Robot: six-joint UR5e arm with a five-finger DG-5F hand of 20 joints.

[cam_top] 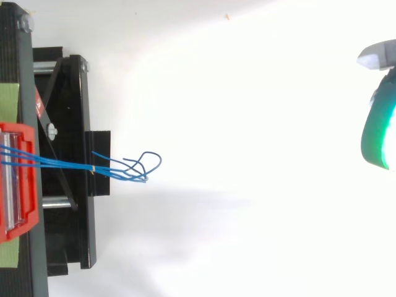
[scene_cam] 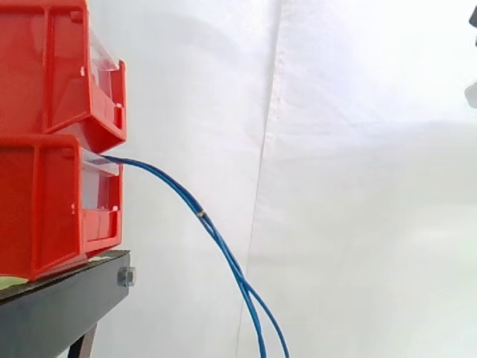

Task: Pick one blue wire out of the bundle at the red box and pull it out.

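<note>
Judging by the gap, approach is the current step: the hand, open and empty, lies well apart from the blue wires at the red box and must next reach one wire.

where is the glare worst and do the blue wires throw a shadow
Top view: the white backdrop is washed out brightest between the blue wires and the hand, with a faint grey shadow band below the wires. Side view: the white curtain is evenly lit, and the wires cast no clear shadow.
</note>
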